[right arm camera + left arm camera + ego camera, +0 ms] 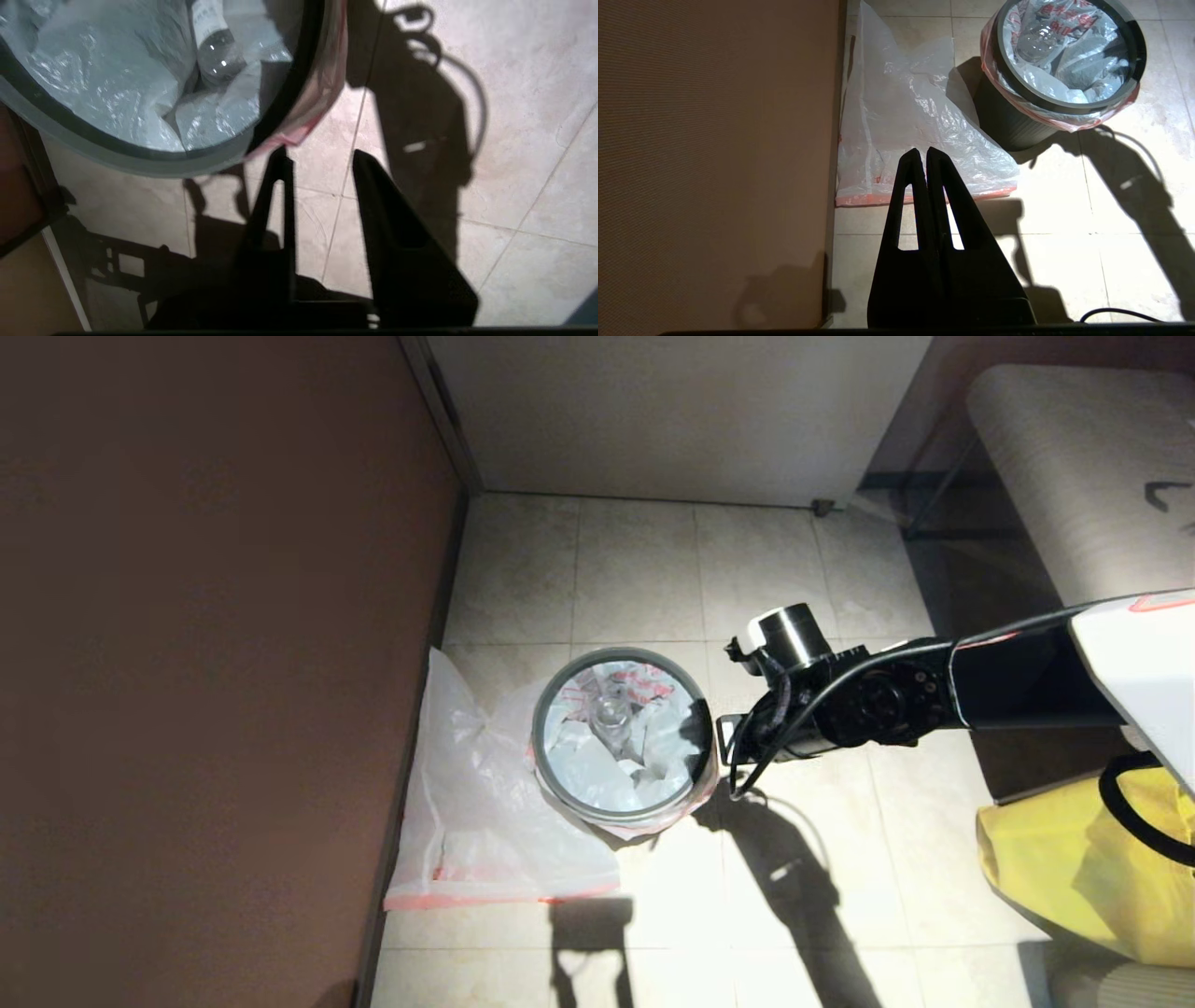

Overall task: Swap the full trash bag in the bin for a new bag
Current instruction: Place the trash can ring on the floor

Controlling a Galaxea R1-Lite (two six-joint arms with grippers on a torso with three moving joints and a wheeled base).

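The bin stands on the tiled floor, a small black pail with a grey hoop rim. In it sits the full trash bag, lumpy, with a clear bottle showing; its red-pink band hangs over the rim. The new bag lies flat on the floor between bin and wall. My right arm reaches in beside the bin's right side; the right gripper is open and empty, one fingertip just below the hanging pink band. My left gripper is shut and empty, pointing toward the new bag.
A brown wall runs along the left, close to the new bag. A big yellow bag sits at the right, with a grey padded bench behind it. A white wall closes the back.
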